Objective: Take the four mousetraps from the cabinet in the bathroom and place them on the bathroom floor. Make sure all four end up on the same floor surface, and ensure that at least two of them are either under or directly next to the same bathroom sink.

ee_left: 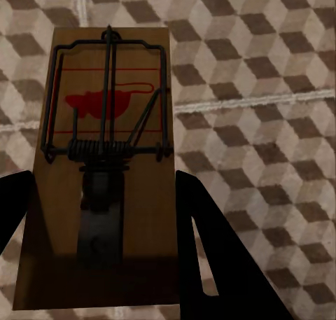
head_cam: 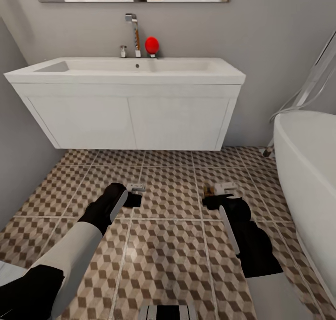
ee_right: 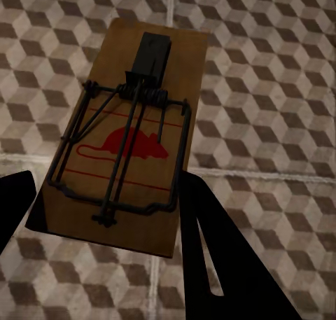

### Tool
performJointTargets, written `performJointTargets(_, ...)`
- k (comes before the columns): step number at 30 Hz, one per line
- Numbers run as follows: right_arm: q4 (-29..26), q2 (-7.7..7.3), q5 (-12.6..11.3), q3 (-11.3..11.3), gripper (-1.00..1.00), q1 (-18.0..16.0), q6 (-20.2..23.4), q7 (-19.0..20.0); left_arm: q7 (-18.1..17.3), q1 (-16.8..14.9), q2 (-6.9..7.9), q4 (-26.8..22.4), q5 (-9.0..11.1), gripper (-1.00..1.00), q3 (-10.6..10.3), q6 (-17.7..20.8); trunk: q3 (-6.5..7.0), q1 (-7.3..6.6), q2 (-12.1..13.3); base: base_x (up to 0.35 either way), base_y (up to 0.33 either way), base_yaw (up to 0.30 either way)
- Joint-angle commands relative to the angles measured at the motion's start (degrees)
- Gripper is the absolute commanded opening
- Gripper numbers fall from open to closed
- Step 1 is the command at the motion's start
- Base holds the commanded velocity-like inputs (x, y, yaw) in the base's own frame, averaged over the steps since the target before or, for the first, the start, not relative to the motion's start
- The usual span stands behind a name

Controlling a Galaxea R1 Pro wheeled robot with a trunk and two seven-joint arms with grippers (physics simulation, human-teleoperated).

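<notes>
A mousetrap (ee_left: 105,166), a brown wooden board with a wire spring and a red mouse print, sits between the black fingers (ee_left: 210,250) of my left gripper (ee_left: 103,176), which is shut on its edges. A second mousetrap (ee_right: 122,152) lies slightly askew in my right gripper (ee_right: 105,174), shut on it too. In the head view the left gripper (head_cam: 134,194) and right gripper (head_cam: 218,195) hang low over the cube-patterned bathroom floor (head_cam: 163,254), just in front of the white wall-hung sink (head_cam: 130,70). The cabinet is in view.
A white bathtub (head_cam: 308,170) fills the right side. The sink carries a chrome faucet (head_cam: 133,31) and a red object (head_cam: 151,45). A grey wall (head_cam: 18,161) closes the left. Open tiles run under the sink unit.
</notes>
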Motion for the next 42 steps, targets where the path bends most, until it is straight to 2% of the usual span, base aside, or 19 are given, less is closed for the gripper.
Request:
performJointTargets(1,-0.04,0.00,0.26,0.06,-1.00,-0.04,0.29,-0.11,0.25,-0.03,0.03,-0.08,0.28,-1.00,-0.13,0.23,-0.37,0.01,-0.04,0.000,0.000,0.000)
performJointTargets(42,-0.04,-0.08,0.17,0.22,-1.00,-0.04,0.29,-0.12,0.25,-0.03,0.03,-0.35,0.27,-1.00,-0.13,0.19,-13.18,1.07,-0.59,0.000,0.000,0.000)
